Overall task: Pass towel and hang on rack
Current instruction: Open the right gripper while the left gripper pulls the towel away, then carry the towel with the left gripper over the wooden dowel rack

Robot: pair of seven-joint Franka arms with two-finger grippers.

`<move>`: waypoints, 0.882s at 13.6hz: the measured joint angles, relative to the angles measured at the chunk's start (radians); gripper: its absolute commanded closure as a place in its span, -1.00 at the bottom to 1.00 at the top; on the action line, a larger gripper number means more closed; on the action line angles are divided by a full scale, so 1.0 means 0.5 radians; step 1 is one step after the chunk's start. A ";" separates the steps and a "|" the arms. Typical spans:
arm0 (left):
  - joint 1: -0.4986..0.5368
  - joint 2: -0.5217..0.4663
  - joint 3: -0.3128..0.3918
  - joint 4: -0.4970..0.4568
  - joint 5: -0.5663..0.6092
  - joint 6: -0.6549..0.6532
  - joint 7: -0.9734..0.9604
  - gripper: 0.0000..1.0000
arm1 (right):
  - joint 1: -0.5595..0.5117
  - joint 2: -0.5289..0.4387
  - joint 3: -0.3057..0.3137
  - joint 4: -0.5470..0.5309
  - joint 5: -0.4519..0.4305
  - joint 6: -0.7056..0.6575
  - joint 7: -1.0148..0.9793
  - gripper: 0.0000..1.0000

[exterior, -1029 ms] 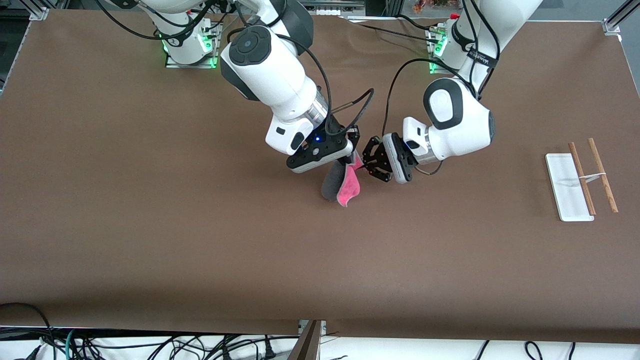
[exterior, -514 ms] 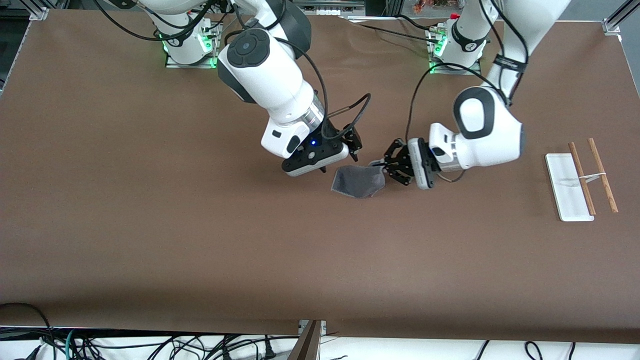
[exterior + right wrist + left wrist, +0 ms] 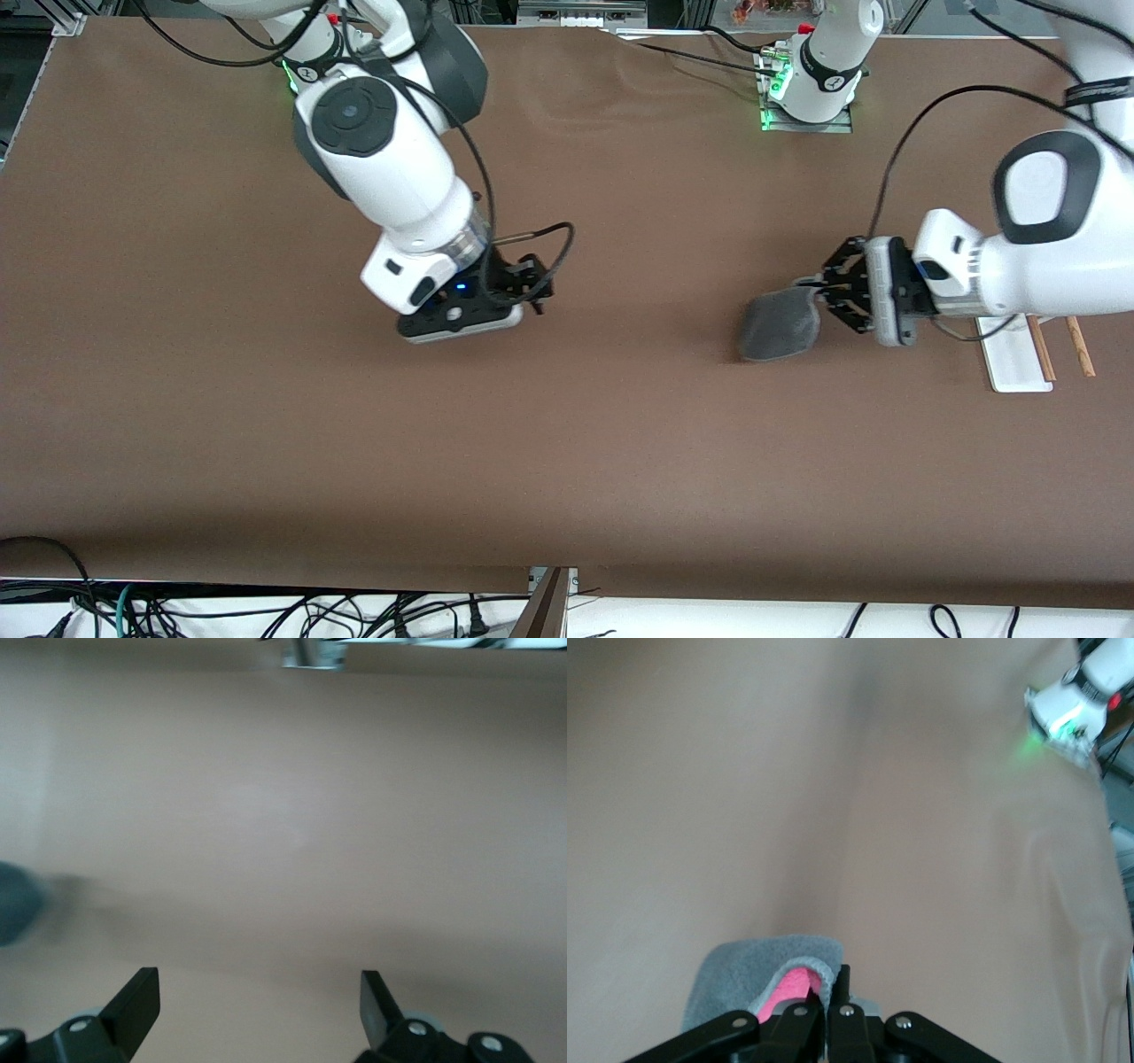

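The small dark grey towel (image 3: 780, 326) is held pinched in the left gripper (image 3: 819, 288) near the white-based, wooden-rod rack (image 3: 1010, 363), apparently for hanging; the right gripper (image 3: 518, 306), jaws wide, moves away.

open brown table (image 3: 620, 425) between both arms, left arm's wrist (image 3: 992, 275) overhanging rack (image 3: 1010, 363)

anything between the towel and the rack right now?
Nothing visible on the table between them. The left tool is shut on the towel, held up just short of the rack, whose upper part the left arm hides. The right tool is open over bare table, apart from both.
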State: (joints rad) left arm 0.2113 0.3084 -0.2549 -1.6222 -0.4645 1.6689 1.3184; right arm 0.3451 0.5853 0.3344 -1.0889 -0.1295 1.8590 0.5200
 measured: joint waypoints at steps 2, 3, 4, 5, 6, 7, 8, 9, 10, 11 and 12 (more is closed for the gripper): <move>0.099 0.013 0.007 0.101 0.276 -0.055 -0.003 1.00 | -0.052 -0.074 -0.056 0.005 -0.003 -0.138 -0.028 -1.00; 0.165 0.022 0.009 0.142 0.385 -0.064 -0.005 1.00 | -0.104 -0.127 -0.069 0.008 -0.008 -0.195 -0.032 -1.00; 0.247 0.032 0.012 0.175 0.449 -0.072 -0.006 1.00 | -0.169 -0.194 -0.081 0.005 -0.013 -0.246 -0.036 -1.00; 0.351 0.043 0.014 0.201 0.495 -0.077 -0.006 1.00 | -0.244 -0.271 -0.095 -0.010 -0.015 -0.283 -0.042 -1.00; 0.462 0.058 0.016 0.223 0.538 -0.079 -0.005 1.00 | -0.321 -0.348 -0.112 -0.042 -0.015 -0.313 -0.048 -1.00; 0.576 0.075 0.018 0.240 0.585 -0.081 0.005 1.00 | -0.394 -0.423 -0.133 -0.089 -0.015 -0.342 -0.053 -1.00; 0.681 0.092 0.019 0.253 0.624 -0.082 0.022 1.00 | -0.457 -0.491 -0.158 -0.139 -0.014 -0.383 -0.056 -1.00; 0.777 0.113 0.024 0.264 0.653 -0.081 0.045 1.00 | -0.504 -0.551 -0.194 -0.188 -0.014 -0.428 -0.059 -1.00; 0.858 0.141 0.039 0.278 0.687 -0.080 0.063 1.00 | -0.535 -0.599 -0.239 -0.228 -0.014 -0.462 -0.081 -1.00; 0.931 0.177 0.058 0.301 0.727 -0.079 0.100 1.00 | -0.554 -0.633 -0.289 -0.261 -0.014 -0.495 -0.152 -1.00; 0.991 0.222 0.085 0.336 0.773 -0.078 0.154 1.00 | -0.569 -0.653 -0.340 -0.282 -0.014 -0.549 -0.259 -1.00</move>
State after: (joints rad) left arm 0.7069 0.4192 -0.2127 -1.4541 -0.0781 1.6300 1.3956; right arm 0.0609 0.2588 0.1643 -1.2299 -0.1367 1.5846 0.3907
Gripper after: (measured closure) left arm 0.982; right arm 0.000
